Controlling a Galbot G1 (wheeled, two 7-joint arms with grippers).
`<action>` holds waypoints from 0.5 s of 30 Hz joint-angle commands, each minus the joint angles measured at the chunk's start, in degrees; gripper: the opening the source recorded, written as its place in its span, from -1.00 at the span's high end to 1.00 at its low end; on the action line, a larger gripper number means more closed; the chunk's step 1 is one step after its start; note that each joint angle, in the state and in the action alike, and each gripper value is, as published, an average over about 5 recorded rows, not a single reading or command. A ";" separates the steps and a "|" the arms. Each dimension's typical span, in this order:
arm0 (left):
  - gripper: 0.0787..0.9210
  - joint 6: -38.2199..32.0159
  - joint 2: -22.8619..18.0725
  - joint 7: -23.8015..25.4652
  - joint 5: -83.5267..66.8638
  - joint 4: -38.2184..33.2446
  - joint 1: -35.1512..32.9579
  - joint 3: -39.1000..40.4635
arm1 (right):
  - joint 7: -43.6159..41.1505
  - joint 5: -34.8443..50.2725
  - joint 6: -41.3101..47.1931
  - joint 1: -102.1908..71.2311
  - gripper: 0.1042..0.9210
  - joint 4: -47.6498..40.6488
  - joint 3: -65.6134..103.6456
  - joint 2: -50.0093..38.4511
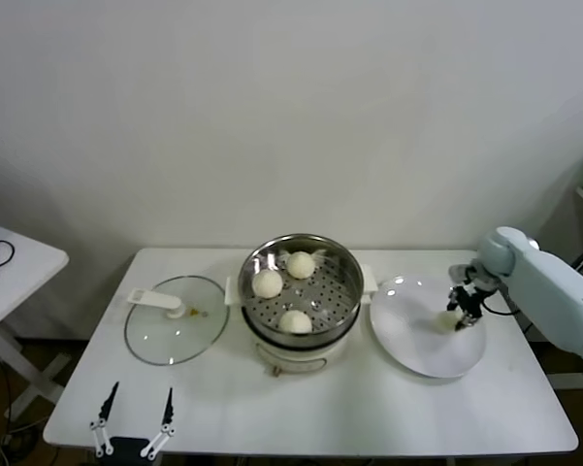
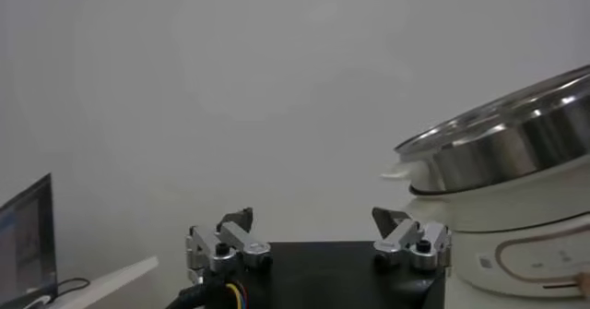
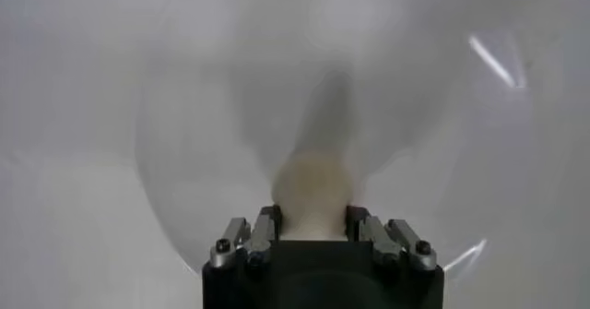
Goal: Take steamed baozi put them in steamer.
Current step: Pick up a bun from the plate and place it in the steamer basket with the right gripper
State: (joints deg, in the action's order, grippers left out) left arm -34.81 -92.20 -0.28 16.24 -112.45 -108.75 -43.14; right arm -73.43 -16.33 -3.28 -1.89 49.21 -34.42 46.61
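Glass lid (image 1: 175,320) (white-handled), white plate (image 1: 422,345), table (image 1: 369,408).

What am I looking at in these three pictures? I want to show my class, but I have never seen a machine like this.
It is a two-armed robot at a white table. The wide picture comes from its head camera; the other two come from cameras on its wrists. In the middle stands a steel steamer holding three baozi. A glass lid lies beside it, on the robot's left, and a white plate on its right. The right gripper is down at the plate, its fingers around the fourth baozi. The left gripper waits open at the table's near edge.
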 commanded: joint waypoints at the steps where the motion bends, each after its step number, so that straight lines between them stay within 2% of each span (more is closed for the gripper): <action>1: -0.77 -0.19 -0.75 0.01 0.20 0.19 0.08 0.18 | -0.25 17.20 4.86 10.44 0.07 12.67 -2.60 -3.55; 11: -0.77 -0.69 -0.62 -0.05 0.08 1.15 0.50 0.51 | 2.58 34.38 13.59 16.94 0.07 31.29 -4.15 -5.96; 15: -0.77 -0.81 -0.54 -0.07 0.01 1.37 0.57 0.52 | 4.14 37.35 15.84 16.90 0.07 36.30 -5.58 -5.86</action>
State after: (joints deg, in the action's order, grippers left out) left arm -35.46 -92.20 -0.31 16.37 -111.35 -108.22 -42.62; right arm -71.82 5.68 5.32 10.02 68.55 -37.77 42.18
